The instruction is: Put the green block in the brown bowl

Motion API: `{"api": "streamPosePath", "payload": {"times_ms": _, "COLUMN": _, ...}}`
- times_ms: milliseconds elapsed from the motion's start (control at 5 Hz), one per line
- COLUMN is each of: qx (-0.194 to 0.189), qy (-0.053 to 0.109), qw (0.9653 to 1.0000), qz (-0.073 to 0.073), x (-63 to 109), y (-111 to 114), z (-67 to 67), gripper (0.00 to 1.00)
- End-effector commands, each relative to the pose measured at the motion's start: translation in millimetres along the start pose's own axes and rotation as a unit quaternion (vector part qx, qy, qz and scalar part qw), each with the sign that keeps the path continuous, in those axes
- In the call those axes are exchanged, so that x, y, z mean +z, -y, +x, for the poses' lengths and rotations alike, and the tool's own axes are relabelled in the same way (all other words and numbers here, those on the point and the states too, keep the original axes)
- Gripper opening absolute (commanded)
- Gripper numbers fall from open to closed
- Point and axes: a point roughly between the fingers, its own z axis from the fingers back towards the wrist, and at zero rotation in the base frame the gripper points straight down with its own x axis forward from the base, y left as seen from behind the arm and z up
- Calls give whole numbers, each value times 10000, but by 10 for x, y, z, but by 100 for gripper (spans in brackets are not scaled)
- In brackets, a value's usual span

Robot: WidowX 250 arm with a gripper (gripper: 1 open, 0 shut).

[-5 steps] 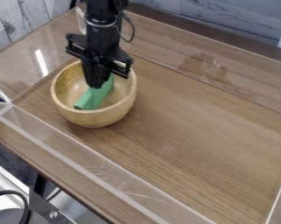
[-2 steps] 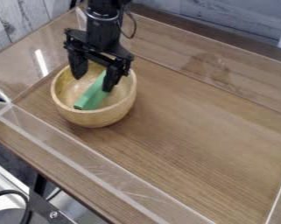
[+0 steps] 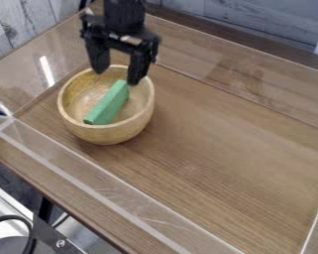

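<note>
Camera view, looking down at an angle onto a wooden table [image 3: 214,149] fenced by low clear walls. One robot arm reaches in from the top edge, its black gripper [image 3: 118,62] pointing straight down. The two fingers stand wide apart and hold nothing; open air shows between them.

Directly below the gripper and a little toward the viewer sits the brown bowl [image 3: 71,121], a round pale wooden bowl near the table's left side. Inside it lies the green block [image 3: 112,101], a slim bright green bar. Its long axis runs on a slant, the lower end resting on the bowl's floor at the near left, the upper end leaning toward the far right rim, just under the gripper's fingertips. Block and fingers appear apart, not touching.

By this view the block looks delivered, so the task seems complete; what remains is likely only lifting the arm clear.

Count: one arm, one gripper, one green block, one brown bowl.
</note>
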Motion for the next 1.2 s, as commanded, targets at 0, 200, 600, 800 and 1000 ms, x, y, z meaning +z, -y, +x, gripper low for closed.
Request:
{"api": "streamPosePath", "payload": {"times_ms": 0, "qx": -133, "qy": 774, "qw": 9969, "qz": -54, "x": 439, "y": -31, "z": 168, "gripper": 100}}
{"api": "streamPosePath", "payload": {"times_ms": 200, "qx": -314, "qy": 988, "qw": 9946, "qz": -95, "x": 346, "y": -94, "z": 233, "gripper": 100}}
{"api": "streamPosePath", "payload": {"times_ms": 600, "qx": -128, "qy": 610, "qw": 9980, "qz": -41, "x": 240, "y": -138, "z": 311, "gripper": 100}}
{"api": "streamPosePath", "payload": {"times_ms": 800, "qx": -367, "qy": 504, "qw": 9981, "qz": -4, "x": 100, "y": -144, "z": 311, "gripper": 100}}
{"api": "streamPosePath", "payload": {"times_ms": 1000, "qx": -595, "qy": 399, "qw": 9974, "qz": 41, "x": -38, "y": -151, "z": 297, "gripper": 100}}
